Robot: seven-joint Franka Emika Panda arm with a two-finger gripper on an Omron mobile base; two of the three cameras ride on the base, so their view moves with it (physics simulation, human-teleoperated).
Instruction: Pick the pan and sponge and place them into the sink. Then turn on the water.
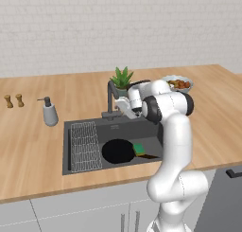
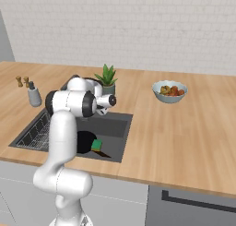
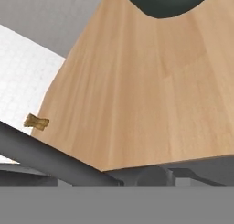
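Observation:
The black pan (image 1: pixel 118 150) (image 2: pixel 85 142) lies flat in the dark grey sink (image 1: pixel 94 125) (image 2: pixel 117 130), beside the wire rack (image 1: pixel 86 146). The green sponge (image 1: pixel 139 148) (image 2: pixel 97 145) rests on the pan's right side, by its handle. My gripper (image 1: pixel 124 107) hovers over the sink's back edge, right next to the dark faucet (image 1: pixel 112 101). In the hand view the faucet's bar (image 3: pixel 45 159) crosses the lower left, very close. The fingertips are hidden, so open or shut is unclear. No blue stream of water falls from the faucet.
A grey soap dispenser (image 1: pixel 49 113) (image 2: pixel 33 96) stands left of the sink, with two small shakers (image 1: pixel 14 101) (image 2: pixel 22 81) further left. A potted plant (image 1: pixel 122 78) (image 2: pixel 107 77) sits behind the faucet. A fruit bowl (image 1: pixel 177 83) (image 2: pixel 169 90) is at the right.

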